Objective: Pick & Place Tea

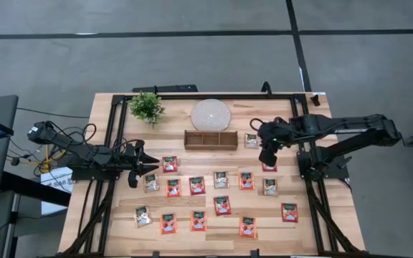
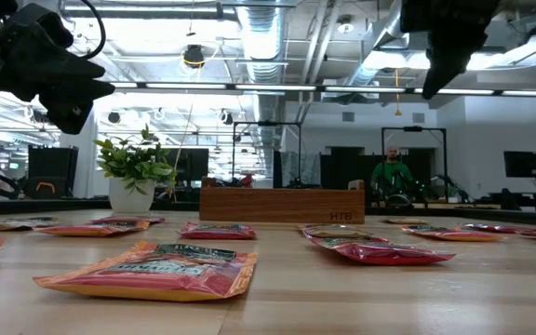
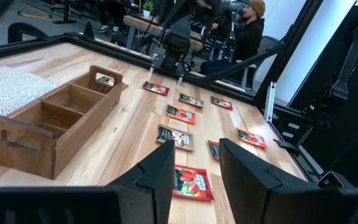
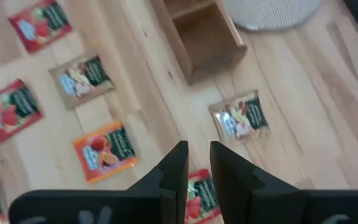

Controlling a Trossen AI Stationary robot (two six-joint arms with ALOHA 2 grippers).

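Overhead, we see a wooden desk (image 1: 335, 215) inside a black frame, carrying the arms, a tray, a mat, a plant and many tea packets.

Left arm: it reaches in from the desk's left edge, and its left gripper (image 1: 140, 168) hangs above the wood just beside the leftmost packets. In its wrist view its fingers (image 3: 160, 174) stand apart with nothing between them, and a red packet (image 3: 191, 182) lies on the desk beyond.

Right arm: it comes from the right edge. We place the right gripper (image 1: 266, 154) above the desk near the tray's right end. Its fingers (image 4: 178, 167) are nearly together, a thin gap between them, holding nothing.

Mat (image 1: 211, 115): round and white, near the far edge, just behind the tray.

Tray (image 1: 211, 139): a wooden box with three compartments, at the far middle of the desk. No compartment holds a packet.

Plant (image 1: 146, 107): small and potted, toward the far left corner.

Tea packets (image 1: 198, 185): red, orange and tan, lying flat in loose rows from the desk's middle to its near edge. One tan packet (image 4: 239, 116) lies just beside the tray's right end, close to the right gripper.
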